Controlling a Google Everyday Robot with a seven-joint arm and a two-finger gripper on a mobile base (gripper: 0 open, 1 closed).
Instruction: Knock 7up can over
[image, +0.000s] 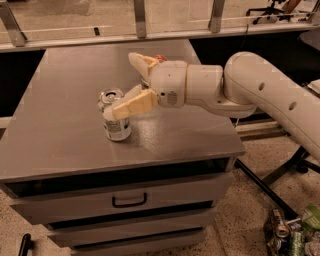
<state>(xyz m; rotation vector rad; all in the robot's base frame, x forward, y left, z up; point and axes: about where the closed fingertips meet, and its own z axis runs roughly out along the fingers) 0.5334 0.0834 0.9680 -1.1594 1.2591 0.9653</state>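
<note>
The 7up can (118, 128), silver-white with a grey text panel and pull-tab top, stands on the grey cabinet top (65, 100) near its front middle, its top leaning slightly left. My gripper (123, 84) reaches in from the right on a white arm and is open. Its lower cream finger (132, 104) passes in front of the can's upper side. The upper finger (140, 62) points away over the table, behind the can. A sliver of the red-orange can (160, 58) shows behind the gripper; the rest of it is hidden.
The cabinet has drawers below with a black handle (129, 201). A rail with metal posts (140, 17) runs behind the table. Several cans and bits of litter (285, 235) lie on the floor at lower right, beside black stand legs (265, 187).
</note>
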